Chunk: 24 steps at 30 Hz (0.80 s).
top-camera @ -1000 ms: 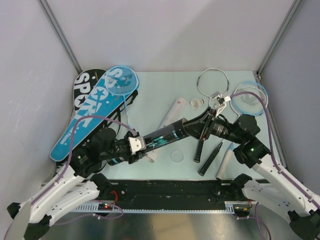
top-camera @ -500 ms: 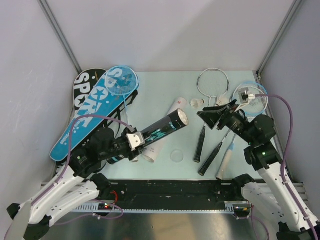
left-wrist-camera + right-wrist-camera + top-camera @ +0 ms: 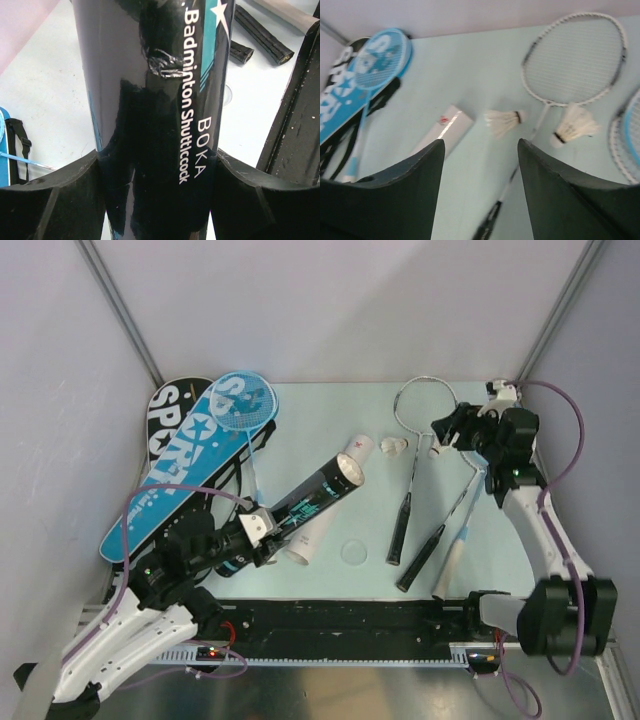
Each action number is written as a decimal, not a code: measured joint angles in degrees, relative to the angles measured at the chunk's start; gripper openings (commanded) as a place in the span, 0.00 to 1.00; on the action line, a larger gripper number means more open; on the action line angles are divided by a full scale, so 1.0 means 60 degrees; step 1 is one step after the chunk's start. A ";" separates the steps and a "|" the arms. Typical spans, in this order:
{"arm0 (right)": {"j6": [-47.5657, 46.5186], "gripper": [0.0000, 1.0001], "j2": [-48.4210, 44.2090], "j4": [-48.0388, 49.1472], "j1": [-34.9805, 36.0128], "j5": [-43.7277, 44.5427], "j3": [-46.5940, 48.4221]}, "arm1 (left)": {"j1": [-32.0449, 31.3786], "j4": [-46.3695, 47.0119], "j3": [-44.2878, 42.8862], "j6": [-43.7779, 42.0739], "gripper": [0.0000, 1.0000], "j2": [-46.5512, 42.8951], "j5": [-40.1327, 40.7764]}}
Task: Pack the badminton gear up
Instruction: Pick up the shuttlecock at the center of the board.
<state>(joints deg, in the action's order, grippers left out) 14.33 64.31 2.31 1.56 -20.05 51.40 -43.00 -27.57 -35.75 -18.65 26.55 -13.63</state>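
My left gripper is shut on the black teal-printed tube and holds it tilted, open end up and to the right. My right gripper is open and empty, held above the table at the back right. Below it lie two white shuttlecocks, both also in the top view, beside the silver racket. The white tube lies under the black one. A blue racket rests on the blue cover and black cover.
Three racket handles lie side by side at the right: two black and one white. A clear round lid lies near the table's front. Another blue racket head is under my right arm. Grey walls enclose the table.
My right gripper has drawn away from the black tube's mouth and swung to the back right. The left gripper has tilted the tube more steeply.
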 measured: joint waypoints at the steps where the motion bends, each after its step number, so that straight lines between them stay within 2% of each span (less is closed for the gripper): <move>1: -0.0157 0.66 0.0423 -0.0069 -0.0248 -0.0087 0.0200 | 0.0000 0.0044 0.0015 0.0058 0.38 -0.0015 -0.0015; 8: -0.0459 0.67 0.3650 -0.0219 -0.1683 -0.0951 0.1953 | 0.0000 0.0211 0.0025 0.0259 0.38 0.0025 -0.0248; 11: -0.0415 0.71 0.4736 -0.0328 -0.2106 -0.1402 0.2401 | 0.0000 0.0313 0.0033 0.0324 0.38 0.0029 -0.0517; 24: -0.0353 0.71 0.8488 -0.0951 -0.3056 -0.3464 0.5238 | 0.0000 0.0448 0.0069 0.0357 0.39 -0.0040 -0.0616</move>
<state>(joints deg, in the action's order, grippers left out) 12.21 115.24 -3.40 -16.78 -40.84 82.83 -43.00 -24.88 -35.33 -16.51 26.30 -17.32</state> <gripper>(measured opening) 0.709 0.700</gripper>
